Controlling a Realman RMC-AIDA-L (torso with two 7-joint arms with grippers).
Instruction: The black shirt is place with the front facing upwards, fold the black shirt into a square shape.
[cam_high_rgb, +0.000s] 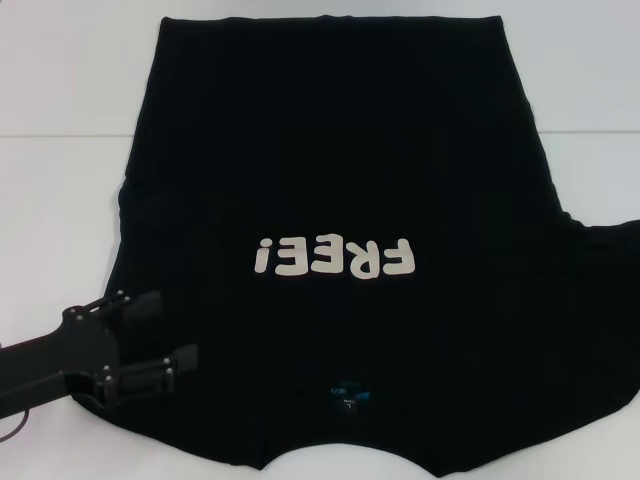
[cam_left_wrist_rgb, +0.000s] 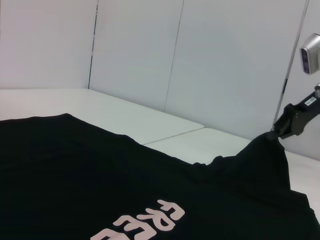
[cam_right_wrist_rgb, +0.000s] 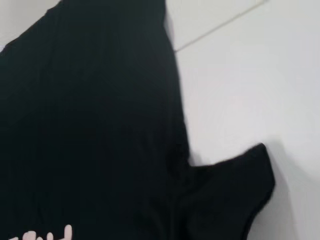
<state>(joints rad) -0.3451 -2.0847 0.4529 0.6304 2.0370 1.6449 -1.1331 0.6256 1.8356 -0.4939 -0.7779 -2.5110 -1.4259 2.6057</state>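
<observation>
- On white table (cam_high_rgb: 60, 100), head view: black shirt (cam_high_rgb: 330, 160) lay flat, front up, lettering (cam_high_rgb: 333, 258) inverted, collar label (cam_high_rgb: 348, 398) nearest robot. Left sleeve folded in; right sleeve and the rest left.
- Same view: left gripper (cam_high_rgb: 170, 335) sat at shirt's left edge near sleeve, fingers spread, holding nothing.
- Left wrist view: right gripper (cam_left_wrist_rgb: 280, 131) pinched shut on far sleeve, lifted cloth into a peak.
- Right wrist view: showed sleeve (cam_right_wrist_rgb: 240, 185) bunched over table, own fingers unseen.

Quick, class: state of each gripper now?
Left gripper: open, over the black shirt sleeve area.
Right gripper: closed on the shirt's other sleeve, lifting it.
</observation>
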